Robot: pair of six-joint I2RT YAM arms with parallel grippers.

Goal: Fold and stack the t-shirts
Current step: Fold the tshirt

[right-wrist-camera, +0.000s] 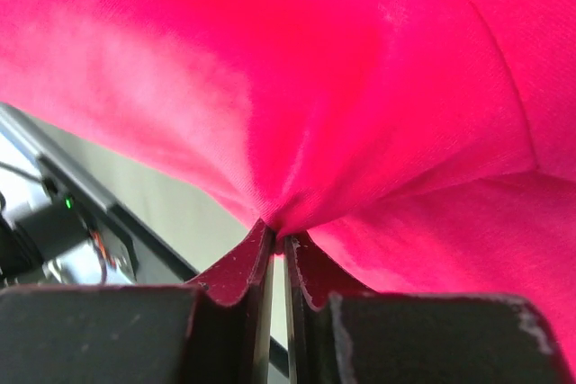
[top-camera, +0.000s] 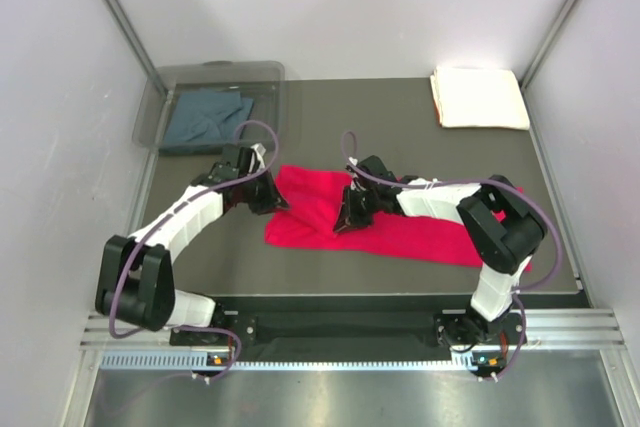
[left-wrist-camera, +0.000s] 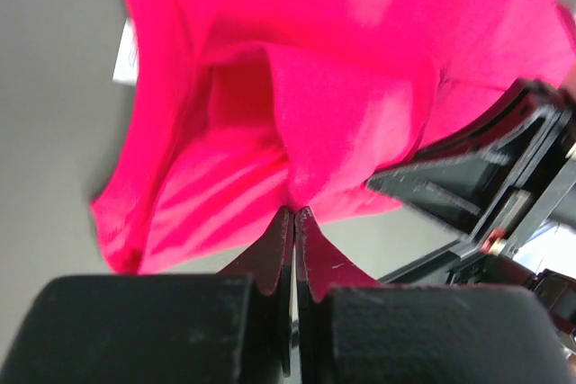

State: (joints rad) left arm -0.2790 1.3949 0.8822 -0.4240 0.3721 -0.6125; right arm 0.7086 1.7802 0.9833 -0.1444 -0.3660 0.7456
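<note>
On the grey tabletop (top-camera: 400,117), the limp bright red cloth t-shirt (top-camera: 420,232) is pinched, seemingly at edges, by left pincer (left-wrist-camera: 295,213) and right pincer (right-wrist-camera: 277,236).

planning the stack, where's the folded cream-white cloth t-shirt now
In the top view the folded cream-white cloth t-shirt lies at the far right corner of the table, apart from the bright red shirt mid-table.

The bright red t-shirt (top-camera: 400,227) lies rumpled, one fold nipped between the left gripper (left-wrist-camera: 295,215) fingertips at its left edge, another gathered into the right gripper (right-wrist-camera: 275,233). The cream-white t-shirt (top-camera: 480,97), neatly folded, lies well beyond the right gripper; the slate blue-grey t-shirt (top-camera: 205,117), loosely crumpled, just beyond the left
</note>
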